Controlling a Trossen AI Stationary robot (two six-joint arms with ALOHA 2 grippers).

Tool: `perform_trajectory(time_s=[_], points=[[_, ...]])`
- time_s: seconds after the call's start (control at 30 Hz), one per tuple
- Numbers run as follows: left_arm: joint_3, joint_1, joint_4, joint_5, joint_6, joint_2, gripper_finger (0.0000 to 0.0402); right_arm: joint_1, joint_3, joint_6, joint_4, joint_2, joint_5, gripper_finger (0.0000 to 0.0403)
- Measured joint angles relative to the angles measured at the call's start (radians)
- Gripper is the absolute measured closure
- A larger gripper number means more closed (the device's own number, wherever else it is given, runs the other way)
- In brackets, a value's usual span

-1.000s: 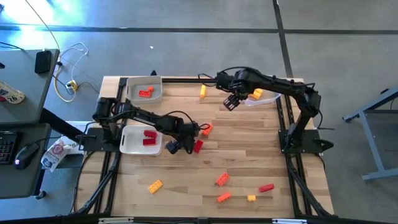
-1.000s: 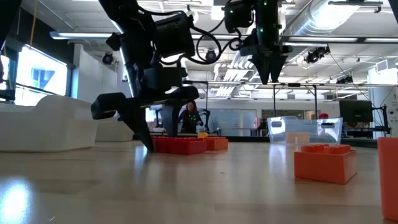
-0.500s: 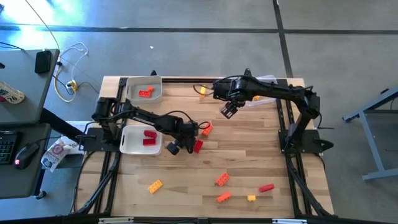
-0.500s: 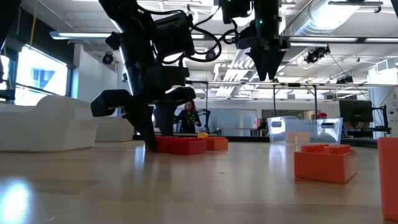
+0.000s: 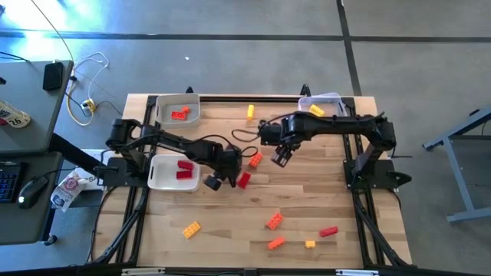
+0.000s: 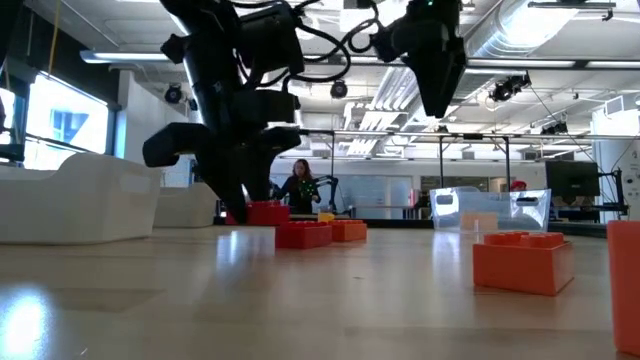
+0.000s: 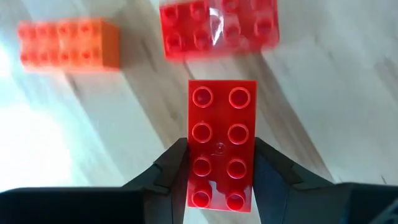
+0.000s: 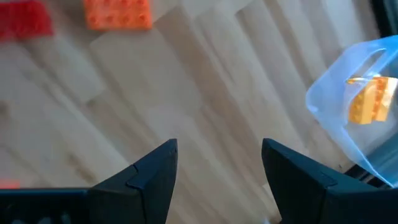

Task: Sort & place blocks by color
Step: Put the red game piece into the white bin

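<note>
My left gripper (image 7: 222, 158) is shut on a red two-by-four brick (image 7: 221, 134), mid-table beside the near white tray (image 5: 161, 175) with red bricks in it. In the high view the gripper (image 5: 215, 181) hides that brick. A second red brick (image 7: 217, 28) and an orange brick (image 7: 68, 43) lie flat on the table just beyond. My right gripper (image 5: 280, 157) hangs open and empty above the table near the orange brick (image 5: 255, 159). The clear tub (image 8: 354, 106) holds a yellow brick (image 8: 372, 98). My left gripper pinches the red brick between its two fingers, one on each long side (image 7: 189, 174), near the end closest to the wrist. The fingers come from above, pointing down, and the studs face the wrist. The brick (image 6: 265, 212) is level and just clear of the table.
The far white tray (image 5: 178, 111) holds a red-orange brick. A yellow brick (image 5: 250, 113) lies by the far edge. Several bricks lie near the near edge: yellow-orange (image 5: 192, 228), orange (image 5: 274, 221), orange (image 5: 276, 243), yellow (image 5: 310, 244), red (image 5: 328, 231). Bare wood lies between them and the arms.
My right gripper has swung from beside the clear tub toward the table's left and near side, ending by the orange brick. My left gripper has raised the red brick a little off the table, away from the other red brick, which stayed put.
</note>
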Motion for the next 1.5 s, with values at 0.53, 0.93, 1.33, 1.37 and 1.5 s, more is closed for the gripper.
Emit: perform_trajectory(time_s=[0.53, 0.93, 1.33, 1.37, 1.5], points=[[0.001, -0.099, -0.192, -0.111, -0.158, -0.196, 0.0291, 0.188, 0.001, -0.055, 0.023, 0.000, -0.057, 0.0182], [0.002, -0.225, -0.507, -0.253, -0.399, -0.367, 0.0290, 0.300, 0.001, -0.055, 0.063, 0.000, -0.057, 0.0182], [-0.127, -0.356, -0.628, -0.286, -0.683, -0.510, 0.0290, 0.374, 0.001, -0.029, 0.092, 0.001, -0.017, 0.0182], [-0.147, -0.364, -0.627, -0.286, -0.701, -0.522, 0.0290, 0.376, 0.001, -0.029, 0.094, 0.001, -0.006, 0.0182], [-0.208, -0.377, -0.631, -0.276, -0.771, -0.561, 0.0290, 0.375, 0.001, -0.030, 0.114, 0.001, 0.008, 0.0182]])
